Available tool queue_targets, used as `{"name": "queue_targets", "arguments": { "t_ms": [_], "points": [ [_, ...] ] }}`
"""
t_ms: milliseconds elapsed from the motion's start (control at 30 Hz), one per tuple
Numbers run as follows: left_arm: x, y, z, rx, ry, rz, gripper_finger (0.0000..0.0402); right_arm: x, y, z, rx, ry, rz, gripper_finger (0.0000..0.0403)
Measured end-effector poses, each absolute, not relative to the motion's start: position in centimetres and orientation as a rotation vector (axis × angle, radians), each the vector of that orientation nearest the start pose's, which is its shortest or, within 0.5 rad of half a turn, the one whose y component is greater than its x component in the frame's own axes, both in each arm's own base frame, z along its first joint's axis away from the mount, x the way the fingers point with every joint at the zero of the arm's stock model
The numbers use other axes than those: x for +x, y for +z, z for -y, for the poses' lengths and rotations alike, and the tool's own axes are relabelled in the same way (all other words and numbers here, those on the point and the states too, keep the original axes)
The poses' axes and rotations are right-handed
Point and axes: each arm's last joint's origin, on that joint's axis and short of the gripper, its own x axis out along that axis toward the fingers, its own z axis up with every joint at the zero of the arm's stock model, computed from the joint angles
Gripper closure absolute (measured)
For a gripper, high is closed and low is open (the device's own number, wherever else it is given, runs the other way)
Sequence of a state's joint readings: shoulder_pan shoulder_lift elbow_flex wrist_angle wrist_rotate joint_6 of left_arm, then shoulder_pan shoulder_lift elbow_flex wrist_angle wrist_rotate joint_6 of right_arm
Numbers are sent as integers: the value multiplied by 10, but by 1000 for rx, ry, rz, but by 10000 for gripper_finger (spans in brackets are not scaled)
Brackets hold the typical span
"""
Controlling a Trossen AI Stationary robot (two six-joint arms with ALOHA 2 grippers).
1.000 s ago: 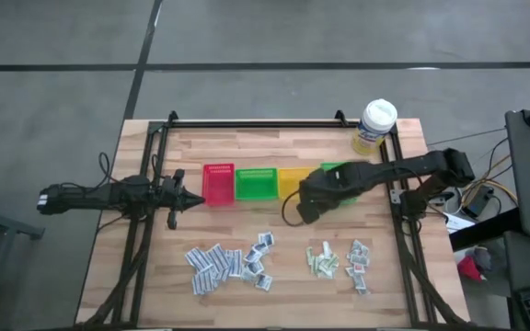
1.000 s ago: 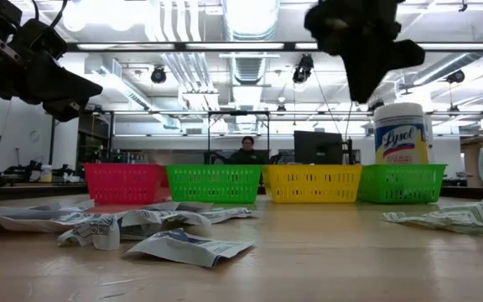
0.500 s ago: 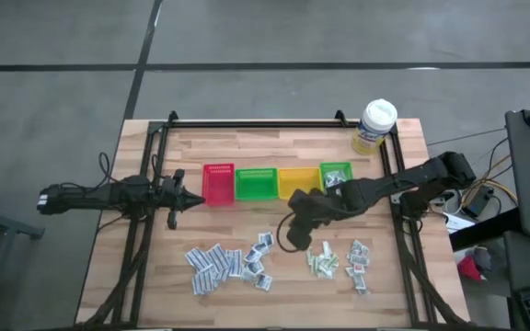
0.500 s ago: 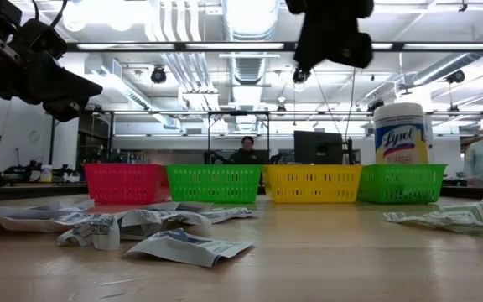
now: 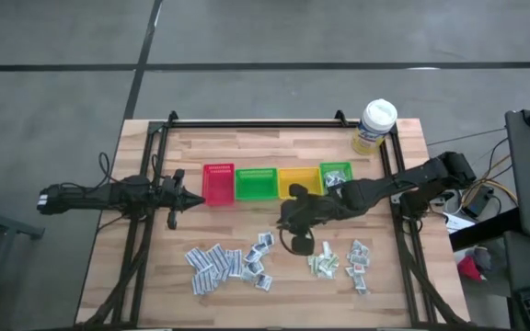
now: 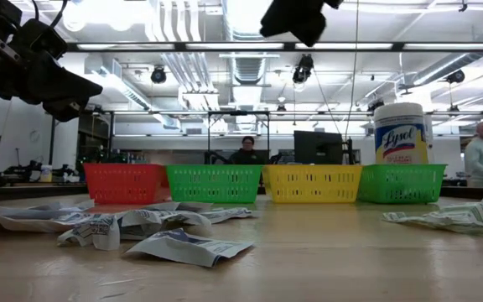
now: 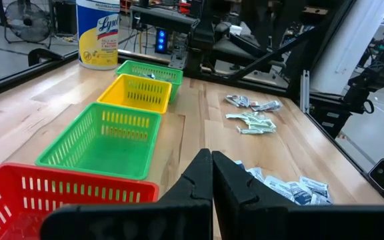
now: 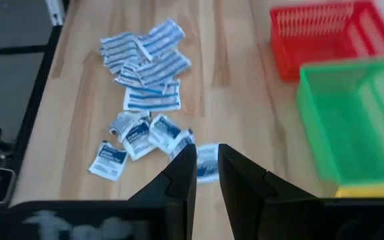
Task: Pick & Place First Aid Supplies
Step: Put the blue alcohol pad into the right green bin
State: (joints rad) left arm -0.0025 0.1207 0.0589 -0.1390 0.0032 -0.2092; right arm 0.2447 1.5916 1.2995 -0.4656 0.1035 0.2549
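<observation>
1. The first aid supplies (image 5: 231, 262) lie loose on the desk's near half: white-blue sachets toward the left, pale green and white-red ones (image 5: 339, 259) toward the right.
2. The right gripper (image 5: 299, 241) hangs above the gap between the two piles, fingers (image 8: 182, 175) slightly parted, holding nothing.
3. Four bins (image 5: 257, 183) line the desk's middle.
4. The left gripper (image 5: 194, 199) waits closed beside the red bin (image 5: 217, 184).
5. A wipes tub (image 5: 374, 125) stands at the far right corner.

The pale planked wooden table (image 5: 247, 152) looks smooth and matt — the small red, green and yellow bins (image 7: 105, 137) are latticed plastic, and the crinkled white-blue paper-like sachets (image 8: 142, 67) carry a slight sheen.
</observation>
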Motion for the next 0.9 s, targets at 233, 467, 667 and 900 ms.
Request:
{"name": "queue_targets", "arguments": {
  "t_ms": [233,467,667,900],
  "points": [
    [101,160,0,-209,16,-204,401,358,260,-87,11,104,-795,337],
    [102,159,0,-208,18,-221,401,381,232,-91,-59,115,-869,322],
    [102,159,0,-207,19,-227,401,394,229,-88,-68,90,-990,306],
    [102,158,0,-206,19,-229,401,414,219,-91,-89,73,-1157,279]
  ]
}}
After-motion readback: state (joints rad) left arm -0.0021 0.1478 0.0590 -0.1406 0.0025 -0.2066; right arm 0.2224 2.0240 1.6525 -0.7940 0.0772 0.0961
